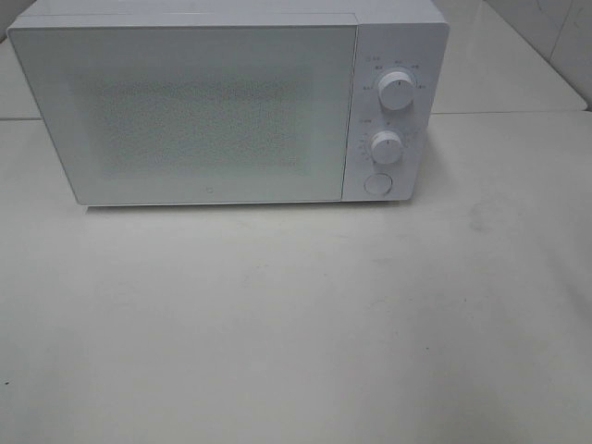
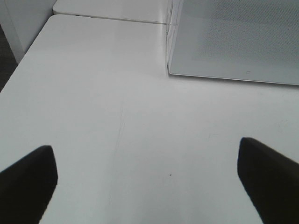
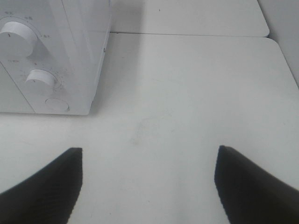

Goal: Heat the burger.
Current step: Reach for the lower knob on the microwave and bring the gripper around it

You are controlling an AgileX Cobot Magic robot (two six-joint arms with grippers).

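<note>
Left jaws spread wide, nothing between them, well above the bench (image 2: 117, 116), with a front corner of the microwave (image 2: 233, 42) ahead. Right jaws also spread, holding nothing, near the microwave's control side: upper knob (image 3: 16, 37), lower knob (image 3: 41, 78), round button (image 3: 57, 104). On the high camera I see the door (image 1: 185, 111) shut. I can't see the burger in any view, so I can't tell where it is.

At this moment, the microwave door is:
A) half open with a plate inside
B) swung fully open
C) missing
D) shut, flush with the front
D: the microwave door lies flush beside the control panel, with no gap showing along its edge.
</note>
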